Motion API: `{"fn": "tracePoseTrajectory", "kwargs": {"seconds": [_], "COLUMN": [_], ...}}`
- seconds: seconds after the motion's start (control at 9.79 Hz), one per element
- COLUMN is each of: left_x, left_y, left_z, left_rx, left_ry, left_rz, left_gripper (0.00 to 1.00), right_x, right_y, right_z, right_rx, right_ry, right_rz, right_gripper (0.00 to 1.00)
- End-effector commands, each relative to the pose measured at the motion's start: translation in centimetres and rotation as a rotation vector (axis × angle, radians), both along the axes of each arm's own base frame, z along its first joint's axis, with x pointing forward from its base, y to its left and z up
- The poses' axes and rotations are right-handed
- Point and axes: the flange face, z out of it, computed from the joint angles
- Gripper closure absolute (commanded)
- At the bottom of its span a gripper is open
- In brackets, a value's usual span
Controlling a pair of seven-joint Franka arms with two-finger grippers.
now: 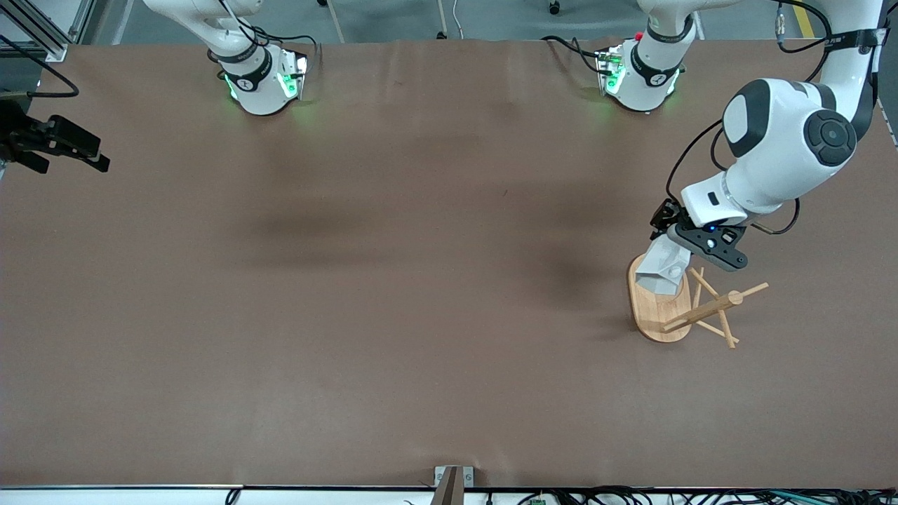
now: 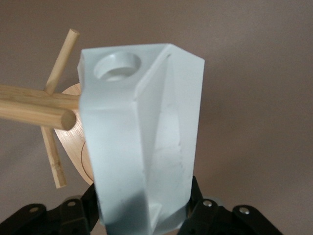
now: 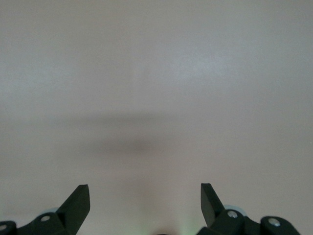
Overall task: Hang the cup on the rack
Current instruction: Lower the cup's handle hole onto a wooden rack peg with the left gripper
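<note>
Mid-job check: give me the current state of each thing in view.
cup: held over the rack's base, not yet hung.
rack: upright, pegs bare.
left gripper: shut on the cup.
right gripper: open, empty, waiting at the table's edge.

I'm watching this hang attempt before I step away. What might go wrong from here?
The round hole in the white faceted cup is not on a bamboo rack peg; the peg tips lie beside the handle, so pushing on may knock the rack. The left gripper holds only the cup's end, so it may twist. The right gripper waits, open.
</note>
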Motion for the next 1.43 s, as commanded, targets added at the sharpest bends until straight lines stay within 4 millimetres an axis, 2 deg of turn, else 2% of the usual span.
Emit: {"fn": "tracePoseTrajectory", "kwargs": {"seconds": [0.0,0.1,0.31,0.61,0.72,1.02,1.12,1.23,1.33], "left_x": [0.0,0.2,0.4,0.8,1.1,1.4,1.5,1.6,1.8], "left_y": [0.6,1.6,2.5,3.1,4.3,5.0,5.0,5.0,5.0], "left_z": [-2.0,-2.2,-2.1,-2.5,-3.0,-3.9,-4.1,-4.2,-4.0], "left_rx": [0.004,0.005,0.007,0.006,0.008,0.008,0.008,0.006,0.007], "left_ry": [0.007,0.009,0.001,-0.009,-0.014,-0.021,-0.023,-0.021,-0.027], "left_rz": [-0.025,-0.016,-0.034,-0.045,-0.039,-0.054,-0.055,-0.051,-0.053], "left_gripper": [1.00,1.00,1.00,1.00,1.00,0.99,0.95,0.65,0.03], "right_x": [0.3,0.4,0.4,0.7,0.7,0.8,0.8,0.8,0.8], "right_y": [-0.2,-0.3,-0.7,-0.7,-0.6,-0.7,-0.7,-0.7,-0.8], "right_z": [0.1,-0.1,-0.3,-0.6,-0.6,-0.6,-0.6,-0.6,-0.6], "right_rx": [-0.008,-0.010,-0.024,-0.024,-0.024,-0.024,-0.023,-0.023,-0.023], "right_ry": [-0.005,-0.002,0.002,0.001,0.001,-0.002,-0.002,-0.002,-0.002], "right_rz": [-0.011,-0.014,-0.029,-0.031,-0.029,-0.031,-0.031,-0.031,-0.032], "right_gripper": [0.00,0.00,0.01,0.01,0.01,0.01,0.01,0.01,0.01]}}
